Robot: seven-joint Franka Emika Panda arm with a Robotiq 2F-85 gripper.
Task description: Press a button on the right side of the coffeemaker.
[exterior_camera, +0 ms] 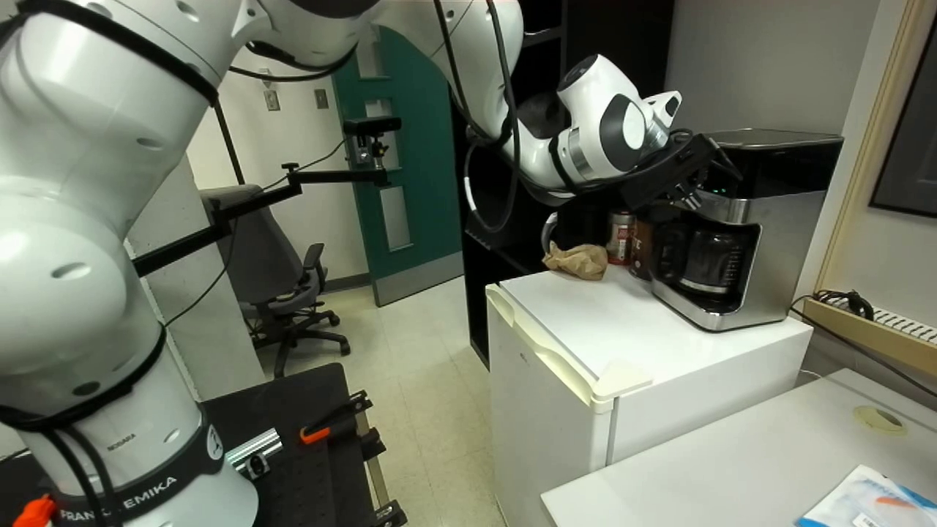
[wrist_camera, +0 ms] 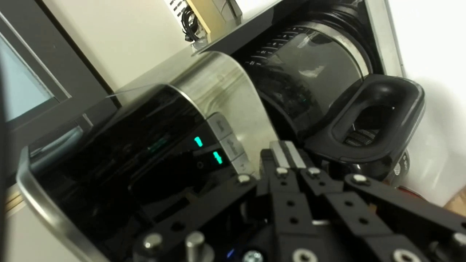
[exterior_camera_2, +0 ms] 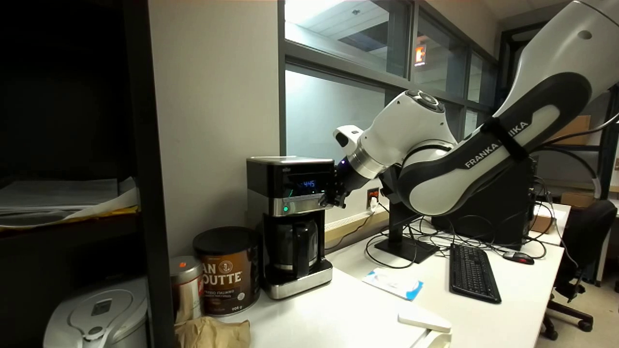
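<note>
A: In an exterior view, where to look for the black-and-silver boxy coffeemaker (exterior_camera: 776, 234)?

B: At far right, on a flat white table (exterior_camera: 585, 315), really the top of a small white fridge (exterior_camera: 542, 388). Perhaps set so high to suit the white jointed arm (exterior_camera: 479, 73), stretched over from near left.

A: Any sign of power?

B: In an exterior view, yes: lit blue clock digits (exterior_camera_2: 308, 184), so probably plugged in and ready. Dark glass carafe (exterior_camera_2: 284, 241) seated upright within, presumably to catch the drip. To the left, just beside the coffeemaker, a black-lidded brown cylindrical coffee can (exterior_camera_2: 227, 273), likely kept handy for refills. Arm extended from the right, fittingly for work on the right side.

A: And in the wrist view?

B: Black, silver-tipped claw (wrist_camera: 287, 154), pressed together, nothing pinched between: seemingly made into one blunt poker, better for a small target than spread tips. Poised at the brushed silver band (wrist_camera: 229, 94), just beside a row of small grey buttons (wrist_camera: 231, 146).

A: Touching?

B: Hard to say from here. Left to do, by the look of things: line up on a single button, then push squarely, with some risk of slipping onto a neighbour.
</note>
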